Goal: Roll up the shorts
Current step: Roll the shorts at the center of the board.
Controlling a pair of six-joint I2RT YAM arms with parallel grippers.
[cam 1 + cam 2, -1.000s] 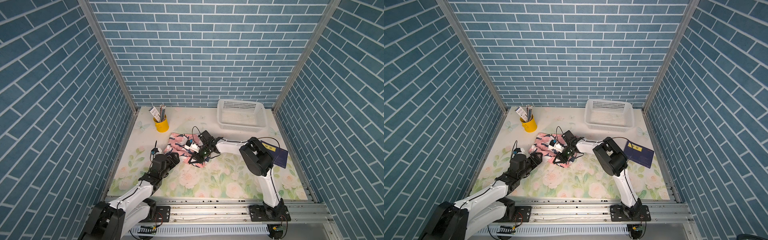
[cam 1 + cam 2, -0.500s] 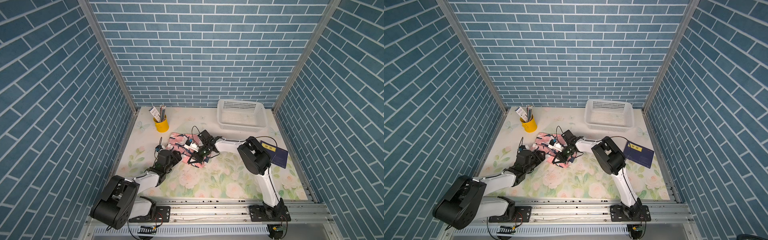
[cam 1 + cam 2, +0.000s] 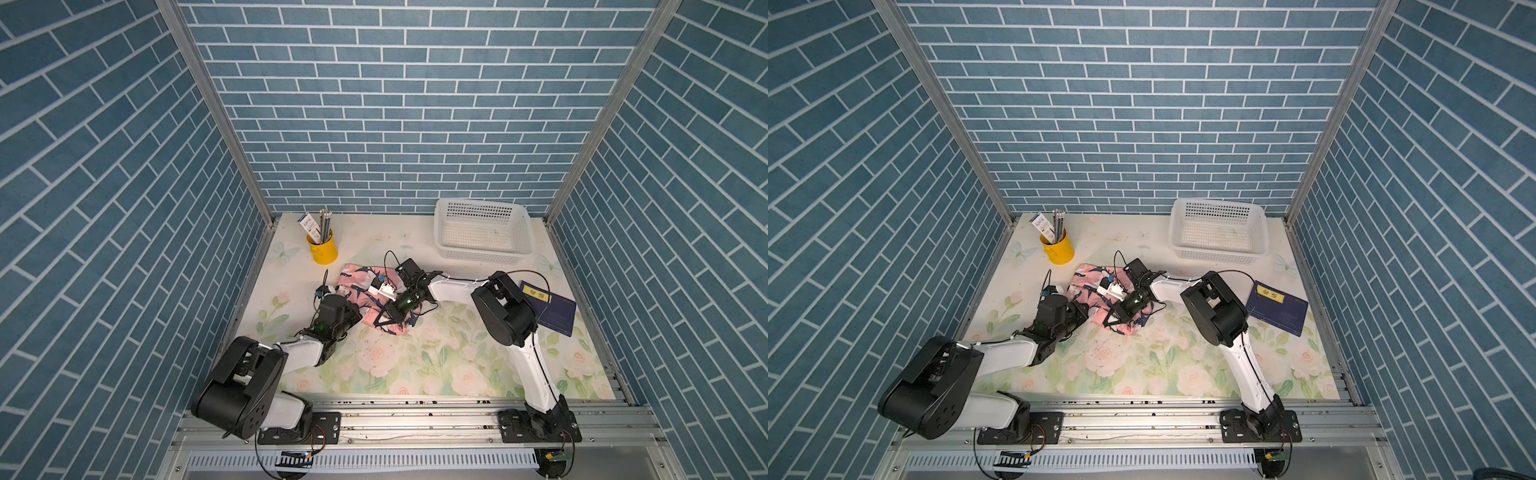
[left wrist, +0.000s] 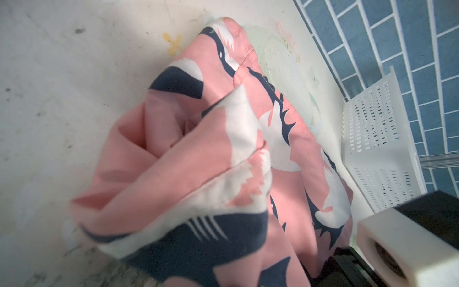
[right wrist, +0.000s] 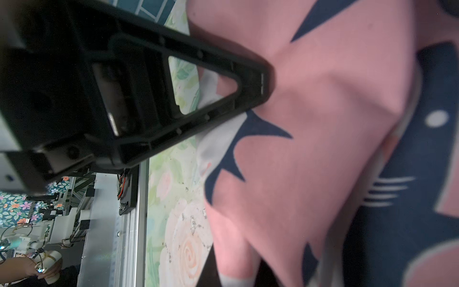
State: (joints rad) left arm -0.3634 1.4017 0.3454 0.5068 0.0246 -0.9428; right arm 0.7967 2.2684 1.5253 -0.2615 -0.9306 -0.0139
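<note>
The pink shark-print shorts lie bunched in the middle of the floral mat, partly under both arms. My left gripper sits at their near-left edge. In the right wrist view its two black fingers meet at a point, with the cloth puckered there. My right gripper reaches across from the right and is shut on a fold at the near edge. In the left wrist view, folded fabric fills the middle of the frame and hides the jaws.
A yellow cup of pencils stands at the back left. A white mesh basket is at the back right, and a navy book lies by the right wall. A metal rail runs along the front edge.
My left arm has stretched forward to the shorts' near-left edge, and its jaws went from wide open to shut on the cloth. The right gripper stayed put.
</note>
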